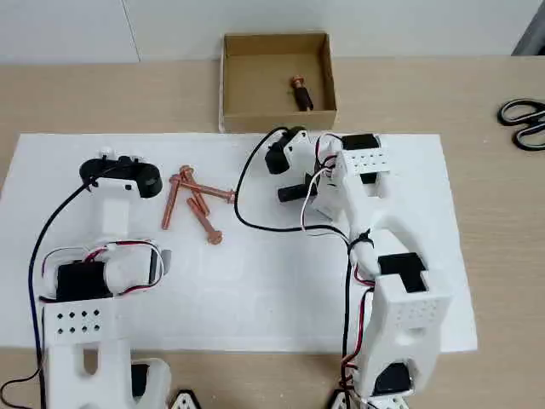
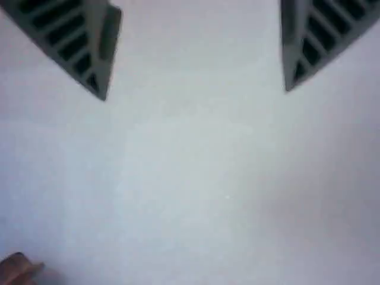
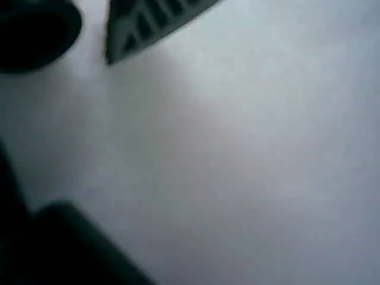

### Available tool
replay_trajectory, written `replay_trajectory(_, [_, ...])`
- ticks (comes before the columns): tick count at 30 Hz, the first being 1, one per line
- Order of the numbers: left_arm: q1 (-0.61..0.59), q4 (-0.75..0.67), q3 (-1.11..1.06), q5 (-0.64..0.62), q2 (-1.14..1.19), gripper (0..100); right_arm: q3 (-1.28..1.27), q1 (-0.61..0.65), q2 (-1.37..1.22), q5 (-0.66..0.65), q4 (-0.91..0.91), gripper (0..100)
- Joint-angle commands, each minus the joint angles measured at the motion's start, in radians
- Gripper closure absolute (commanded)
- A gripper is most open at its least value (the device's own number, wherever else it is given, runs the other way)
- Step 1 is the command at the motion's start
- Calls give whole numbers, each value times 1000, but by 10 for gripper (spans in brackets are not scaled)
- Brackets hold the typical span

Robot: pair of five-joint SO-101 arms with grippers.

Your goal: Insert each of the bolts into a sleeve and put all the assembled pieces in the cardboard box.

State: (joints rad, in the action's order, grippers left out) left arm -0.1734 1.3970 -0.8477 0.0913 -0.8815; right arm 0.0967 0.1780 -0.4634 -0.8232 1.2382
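Note:
Several copper bolts lie in a loose heap on the white sheet. My left gripper hangs just left of them, pointing down at the sheet. In the left wrist view this gripper is open over bare sheet, with a bolt's end at the picture's corner. My right gripper sits below the cardboard box. A black sleeve lies beside that arm. In the box rests one bolt in a sleeve. The right wrist view has a dark round shape and a dark bar over the sheet.
Black scissors lie on the wooden table at the far right. A black cable loops over the sheet between the bolts and the right arm. The sheet's lower middle is bare.

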Motion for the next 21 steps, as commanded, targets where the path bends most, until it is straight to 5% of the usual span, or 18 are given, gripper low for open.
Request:
replay_trajectory(1, [-8,-20,5,-3,-11,818,55,-24,-33,-8,-5,741])
replay_trajectory(10, [-8,-21,7,-3,-11,818,57,-35,-36,-8,59,995])
replay_trajectory(21, [-8,-20,12,-3,-11,818,229,-30,122,173,257,995])
